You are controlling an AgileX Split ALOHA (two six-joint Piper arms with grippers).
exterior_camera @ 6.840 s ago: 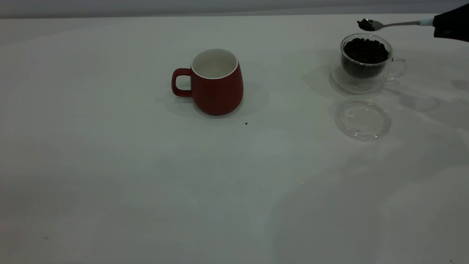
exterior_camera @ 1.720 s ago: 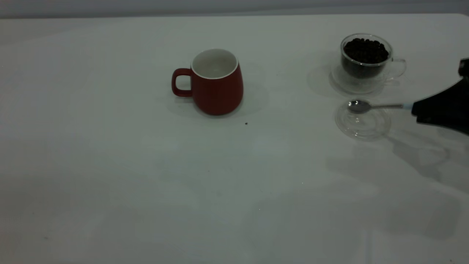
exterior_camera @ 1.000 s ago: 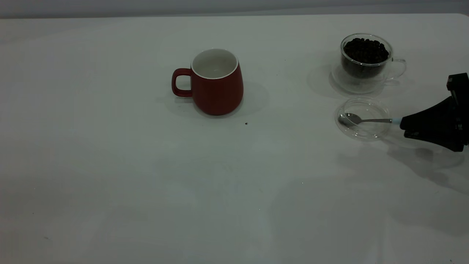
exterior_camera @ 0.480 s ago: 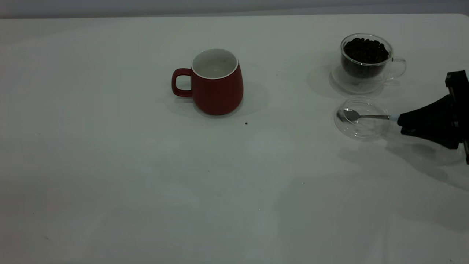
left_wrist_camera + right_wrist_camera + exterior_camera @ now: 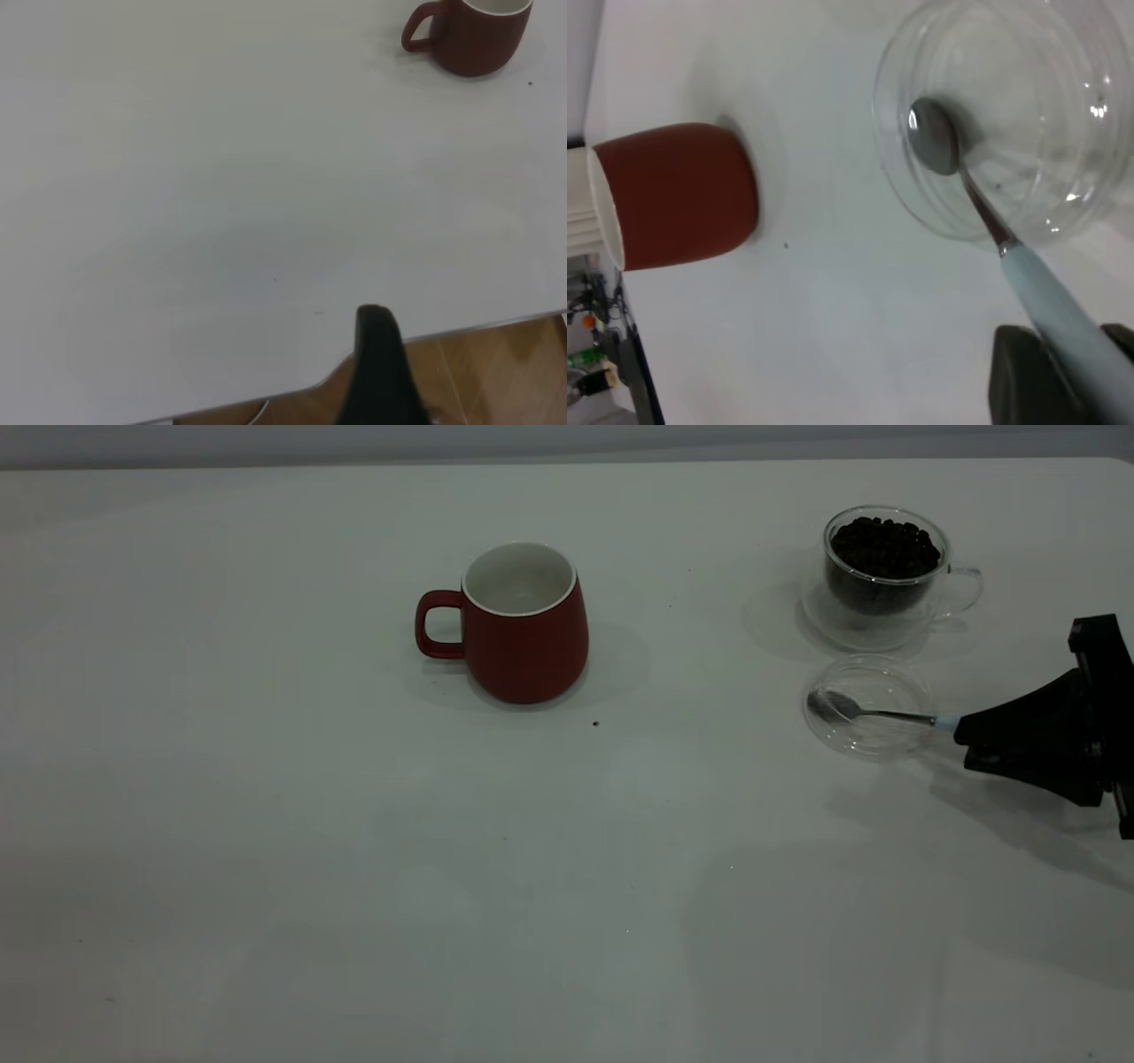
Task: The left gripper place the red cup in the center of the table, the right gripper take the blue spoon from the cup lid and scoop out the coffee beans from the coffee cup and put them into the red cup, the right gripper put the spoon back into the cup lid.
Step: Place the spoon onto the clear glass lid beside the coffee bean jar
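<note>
The red cup (image 5: 527,633) stands upright mid-table, handle to the left, its white inside showing; the left wrist view catches it far off (image 5: 474,40), and the right wrist view has it too (image 5: 678,195). At the right, the clear coffee cup (image 5: 886,576) holds coffee beans (image 5: 886,545). Just in front of it lies the cup lid (image 5: 873,735), with the blue spoon (image 5: 877,714) resting its bowl (image 5: 935,142) inside. My right gripper (image 5: 961,735) is opening around the spoon's pale handle (image 5: 1067,341), low beside the lid. The left gripper (image 5: 379,354) hangs past the table's edge.
The white table (image 5: 354,850) stretches wide to the left and front of the red cup. A tiny dark speck (image 5: 595,724) lies just right of the cup's base. A wooden floor (image 5: 496,372) shows beyond the table edge in the left wrist view.
The right gripper brought the spoon from above the coffee cup down to the lid. In the last second it edged left and lower, and the lid shifted slightly left.
</note>
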